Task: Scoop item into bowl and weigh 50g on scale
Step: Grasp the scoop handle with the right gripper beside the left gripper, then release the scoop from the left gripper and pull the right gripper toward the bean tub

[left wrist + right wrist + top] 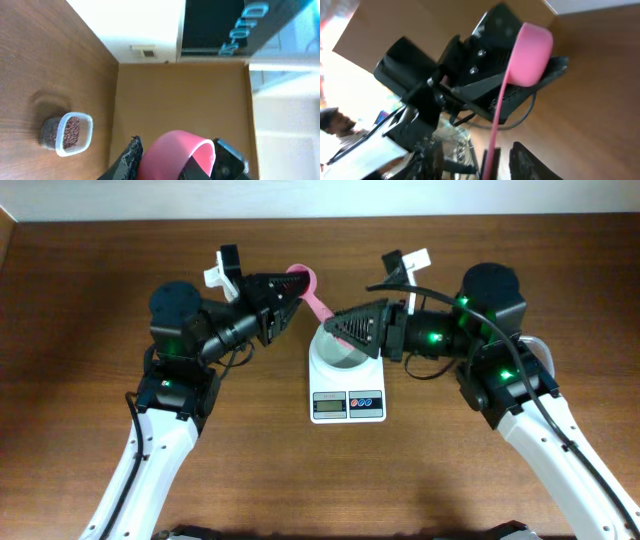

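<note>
A pink scoop hangs between the two arms above the table. My left gripper is shut on its cup end, which fills the space between the jaws in the left wrist view. My right gripper is open, its fingers spread either side of the thin pink handle. The white bowl stands on the white scale, partly under the right gripper. Red-brown beans lie in a clear tub on the table, seen only in the left wrist view.
The scale's display and coloured buttons face the front edge. The clear tub sits on the table's right side, by the right arm. Both arm bases flank the scale.
</note>
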Controlling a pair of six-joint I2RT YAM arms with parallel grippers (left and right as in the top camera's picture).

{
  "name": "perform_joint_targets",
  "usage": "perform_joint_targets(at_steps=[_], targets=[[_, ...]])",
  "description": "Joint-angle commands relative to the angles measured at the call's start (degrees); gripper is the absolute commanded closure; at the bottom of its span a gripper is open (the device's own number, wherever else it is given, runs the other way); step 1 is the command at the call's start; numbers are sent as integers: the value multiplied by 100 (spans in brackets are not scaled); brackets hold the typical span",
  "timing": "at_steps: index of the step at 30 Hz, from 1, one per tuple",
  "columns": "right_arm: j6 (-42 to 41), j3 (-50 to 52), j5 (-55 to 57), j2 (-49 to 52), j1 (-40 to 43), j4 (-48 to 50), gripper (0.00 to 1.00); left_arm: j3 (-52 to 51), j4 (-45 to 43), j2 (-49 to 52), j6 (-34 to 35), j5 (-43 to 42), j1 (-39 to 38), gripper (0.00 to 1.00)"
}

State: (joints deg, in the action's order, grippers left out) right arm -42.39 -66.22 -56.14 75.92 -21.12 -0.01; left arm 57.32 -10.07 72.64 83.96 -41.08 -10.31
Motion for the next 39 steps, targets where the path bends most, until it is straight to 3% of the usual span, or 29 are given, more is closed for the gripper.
perform_joint_targets(at_steps=[1, 3, 6, 14, 19, 23, 24, 27, 37, 39], targets=[[-55, -70, 527, -66, 2, -127, 55, 24, -13, -24, 1045, 481, 35, 90], [-48, -70, 1121, -66, -232, -461, 52, 24, -9, -24, 1054, 881, 35, 91], [-9, -72, 1698, -66, -597, -184, 48, 24, -9, -24, 1054, 898, 28, 92], [-22, -72, 2603, -66, -741, 85, 59, 24, 348, -24, 1029, 1005, 31, 92], [-125, -72, 2457, -63, -743, 87, 67, 24, 332, -24, 1032, 1001, 31, 93], [-125, -72, 2192, -63, -743, 90, 67, 24, 332, -24, 1032, 981, 28, 92], [-125, -72, 2146, -59, -750, 87, 61, 24, 330, -24, 1034, 935, 20, 92], [-138, -72, 2170, -52, -813, 94, 60, 24, 330, -24, 1032, 787, 20, 92], [-361, -72, 2382, -52, -817, 138, 64, 24, 332, -24, 1029, 616, 20, 93], [-361, -72, 2380, -52, -817, 131, 69, 24, 332, -24, 1029, 616, 20, 93]])
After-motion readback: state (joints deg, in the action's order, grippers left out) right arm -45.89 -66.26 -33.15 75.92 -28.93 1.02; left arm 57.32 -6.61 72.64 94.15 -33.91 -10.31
